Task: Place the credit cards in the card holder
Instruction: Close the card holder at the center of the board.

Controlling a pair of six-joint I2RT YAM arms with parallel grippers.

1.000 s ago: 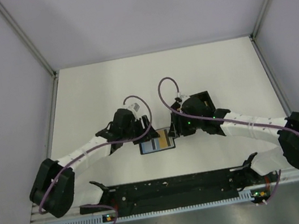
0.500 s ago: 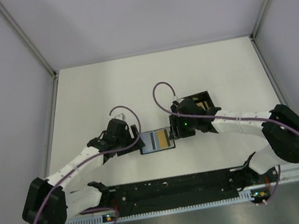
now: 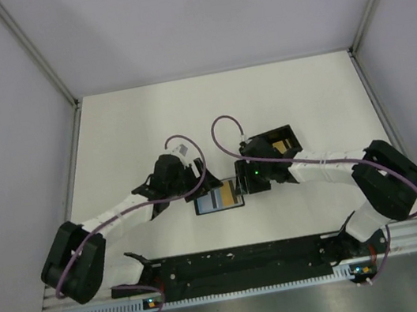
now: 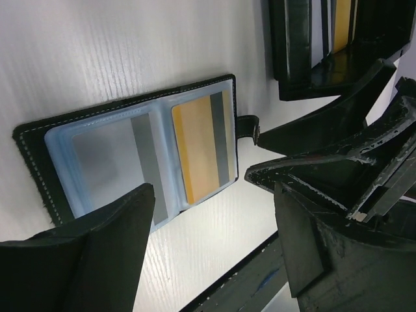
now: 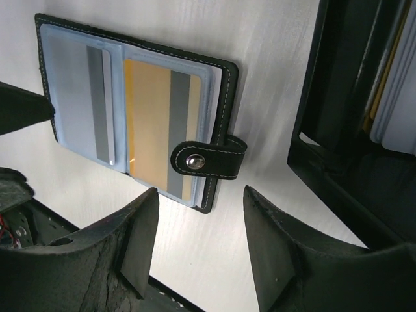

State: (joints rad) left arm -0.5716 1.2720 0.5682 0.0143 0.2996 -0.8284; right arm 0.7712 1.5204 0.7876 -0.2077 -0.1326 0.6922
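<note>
The card holder point(image 3: 220, 198) lies open and flat on the white table between both grippers. In the right wrist view the card holder point(image 5: 214, 84) has clear pockets: a yellow credit card point(image 5: 148, 123) with a grey stripe in the right one, a white card point(image 5: 97, 104) with a grey stripe in the left one. Its snap strap point(image 5: 208, 159) folds over the yellow card. My left gripper point(image 4: 214, 253) hovers open and empty over the holder's left side. My right gripper point(image 5: 201, 250) is open and empty, just below the strap.
An open black box point(image 3: 285, 141) with more cards point(image 5: 390, 97) standing in it sits right of the holder, close behind my right gripper point(image 3: 245, 183). The black frame rail point(image 3: 242, 258) runs along the table's near edge.
My left gripper drew back to the left, then returned to the holder's left side with its jaws wider. The right arm's elbow swung inward; its gripper stayed by the strap.
</note>
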